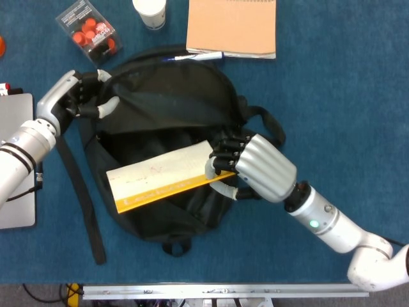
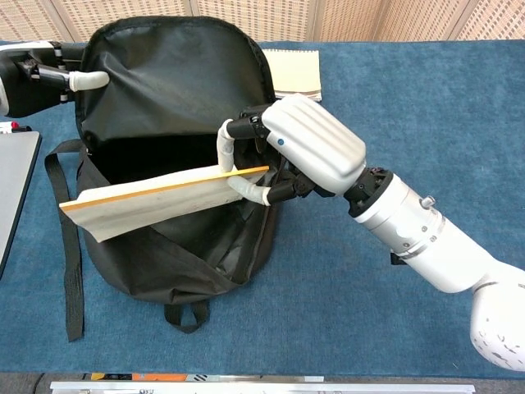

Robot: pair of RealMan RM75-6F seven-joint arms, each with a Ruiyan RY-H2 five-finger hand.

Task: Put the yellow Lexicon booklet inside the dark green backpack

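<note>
Seen from the head view: right hand (image 1: 252, 167) clamped on one short end of the yellow Lexicon booklet (image 1: 163, 177), fingers over the top, thumb under. Booklet lying across the open mouth of the dark green backpack (image 1: 172, 89), pale cover up, yellow spine toward the near edge of the blue desk (image 1: 332, 77). Far end of the booklet reaching over the left rim of the bag.

Shown only by the chest view: booklet (image 2: 156, 197) tilted, held end higher, free end lower and sticking out past the left wall of the backpack (image 2: 176, 74), so not yet fully inside. Dark hollow of the bag visible under the booklet; content inside impossible to tell. Flap standing upright, pulled up by the left hand (image 2: 45, 72), fingers closed on its edge.

Shown only by the head view: left hand (image 1: 77, 102) gripping the upper left rim; behind the bag a blue marker (image 1: 198, 57) touching it, a tan notepad (image 1: 232, 27), a white cup (image 1: 150, 11), a clear box of red balls (image 1: 91, 31), and a grey laptop (image 1: 16, 160) at the left border.
</note>
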